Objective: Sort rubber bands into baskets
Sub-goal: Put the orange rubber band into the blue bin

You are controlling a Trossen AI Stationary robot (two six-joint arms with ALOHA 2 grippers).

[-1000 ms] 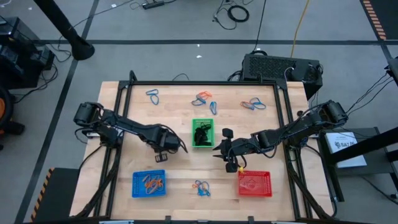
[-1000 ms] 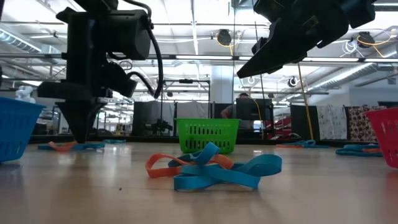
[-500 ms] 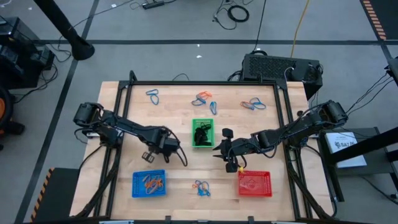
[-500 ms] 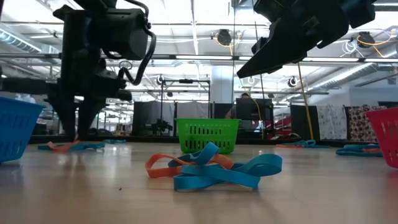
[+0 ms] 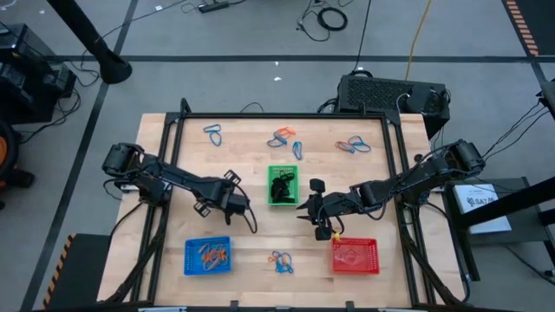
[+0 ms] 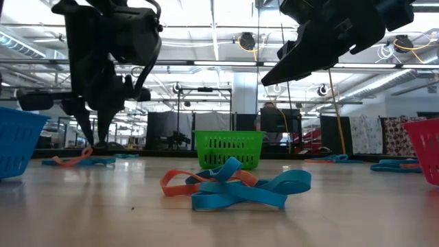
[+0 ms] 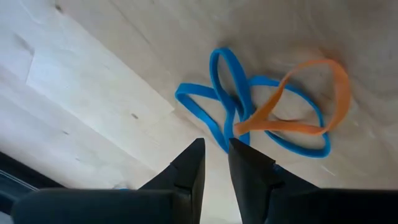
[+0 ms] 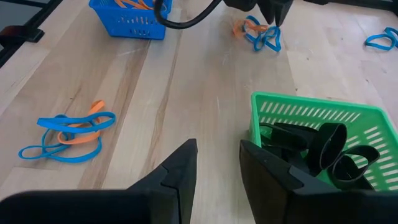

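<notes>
My left gripper (image 7: 216, 149) points down over a loose knot of blue and orange rubber bands (image 7: 273, 109) lying flat on the table left of centre. Its fingers stand slightly apart with bare wood between them. The arm hides this knot in the high view; the low view shows it as the knot (image 6: 75, 160) under the fingertips (image 6: 96, 140). My right gripper (image 8: 217, 152) hangs open and empty above the table beside the green basket (image 8: 311, 106), which holds black bands. The blue basket (image 5: 188, 257) holds orange bands. The red basket (image 5: 375, 256) stands near right. My left gripper comes at the knot from above. One fingertip (image 7: 239, 149) stands at the spot where the orange band crosses the blue bands (image 7: 236, 129). I cannot tell whether it touches them. The bands lie slack on the table.
More blue and orange bands lie in clumps along the far side (image 5: 213, 133), (image 5: 284, 139), (image 5: 353, 145), and in one clump near the front edge (image 5: 280, 260). A black frame (image 5: 178, 121) runs around the table. Bare wood lies between the baskets.
My left gripper has rolled about its own pointing line while staying over the same spot. In the low view its fingers first showed as one narrow point and now show side by side. My right gripper has kept still.
</notes>
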